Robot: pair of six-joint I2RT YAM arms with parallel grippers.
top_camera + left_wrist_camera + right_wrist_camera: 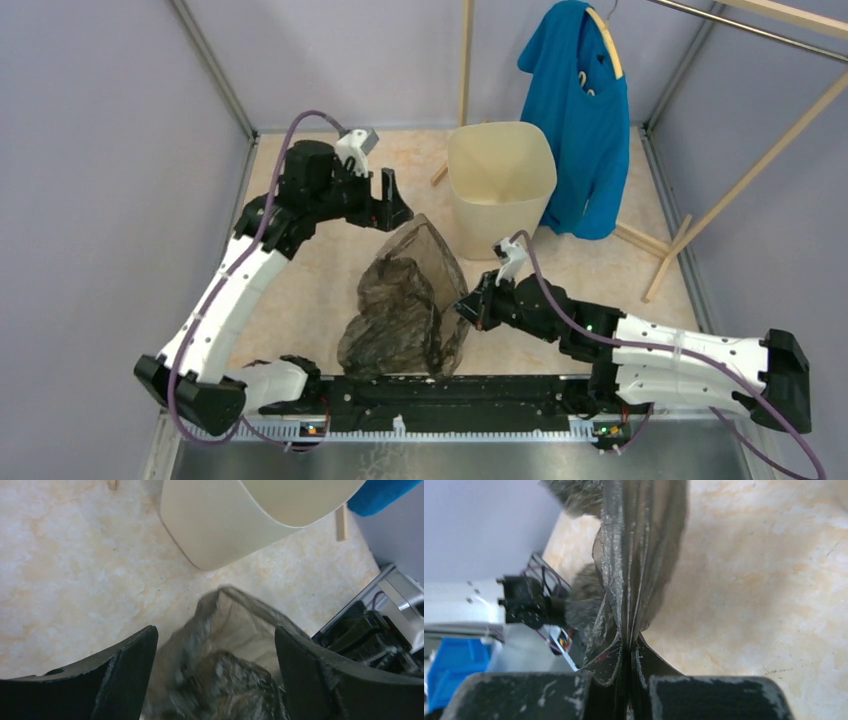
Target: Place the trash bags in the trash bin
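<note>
The dark translucent trash bag stands crumpled on the floor between the arms, its mouth partly open at the top. My right gripper is shut on folds of the bag's right edge. My left gripper is open and empty, just above and behind the bag's top; the bag shows between its fingers. The cream-beige trash bin stands upright behind the bag, and its wall shows in the left wrist view.
A blue T-shirt hangs on a wooden rack to the right of the bin. Grey walls close in the floor on the left, back and right. A black rail runs along the near edge.
</note>
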